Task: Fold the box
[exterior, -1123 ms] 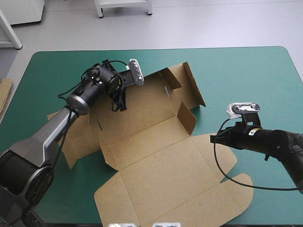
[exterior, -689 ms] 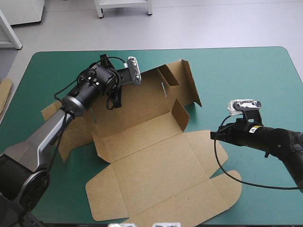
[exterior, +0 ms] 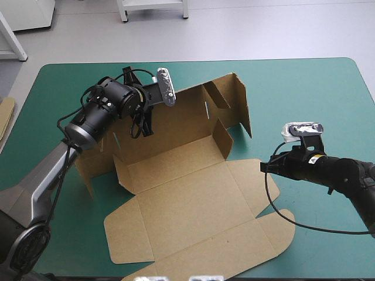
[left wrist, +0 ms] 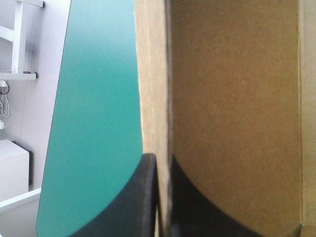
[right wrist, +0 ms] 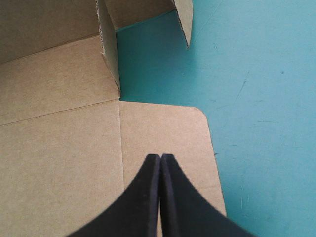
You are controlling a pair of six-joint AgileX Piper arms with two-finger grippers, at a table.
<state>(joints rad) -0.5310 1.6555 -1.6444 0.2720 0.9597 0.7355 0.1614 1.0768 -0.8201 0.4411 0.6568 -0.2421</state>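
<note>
The brown box lies as a cut sheet in the middle of the table, its lid flat toward the near edge. Its long back wall stands nearly upright, with end flaps raised at the right. My left gripper is shut on that wall's top edge near the left end. The left wrist view shows the gripper with a black finger on each side of the board. My right gripper is shut with nothing in it. Its tips hover over the lid's rounded side flap.
An edge of more board shows at the table's left edge. Bare teal-green cover lies to the right of the box and along the far edge.
The left gripper has raised the back wall from slanted to nearly upright. The whole sheet slid to the left. The right gripper has hardly moved.
</note>
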